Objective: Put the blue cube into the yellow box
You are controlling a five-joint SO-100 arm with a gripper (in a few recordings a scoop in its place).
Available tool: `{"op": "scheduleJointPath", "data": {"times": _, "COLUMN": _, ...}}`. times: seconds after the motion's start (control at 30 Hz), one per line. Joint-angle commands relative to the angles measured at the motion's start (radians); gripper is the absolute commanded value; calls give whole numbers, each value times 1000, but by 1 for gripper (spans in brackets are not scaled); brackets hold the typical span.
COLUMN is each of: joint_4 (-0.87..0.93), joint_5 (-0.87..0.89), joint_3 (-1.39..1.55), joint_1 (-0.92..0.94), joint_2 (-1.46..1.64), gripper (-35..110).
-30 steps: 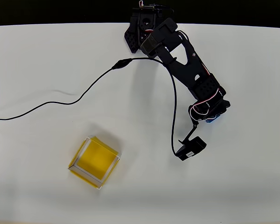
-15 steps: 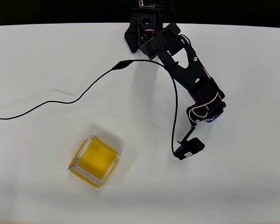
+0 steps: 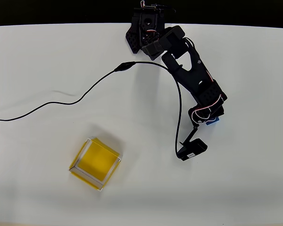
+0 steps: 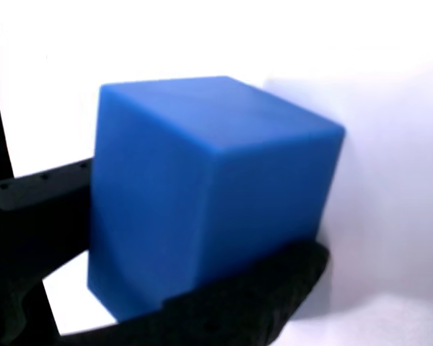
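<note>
One blue cube [image 4: 202, 194] clamped between gripper [image 4: 166, 245] fingers; yellow box [image 3: 95, 163] well apart.

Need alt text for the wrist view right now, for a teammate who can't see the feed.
A blue cube fills most of the wrist view, seen close up and slightly blurred. Black gripper fingers press against its left and lower sides, so it appears to be gripped. A bright white surface lies behind it.
</note>
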Motion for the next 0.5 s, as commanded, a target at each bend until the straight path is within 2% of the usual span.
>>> {"op": "scheduleJointPath", "data": {"times": 0.0, "joint_4": 12, "joint_5": -23, "joint_3": -69, "joint_1": -15, "joint_2": 57, "gripper": 16}}
{"op": "scheduleJointPath", "data": {"times": 0.23, "joint_4": 44, "joint_5": -101, "joint_3": -77, "joint_1": 71, "joint_2": 135, "gripper": 16}}
{"op": "scheduleJointPath", "data": {"times": 0.47, "joint_4": 75, "joint_5": -258, "joint_3": -77, "joint_1": 273, "joint_2": 299, "gripper": 15}}
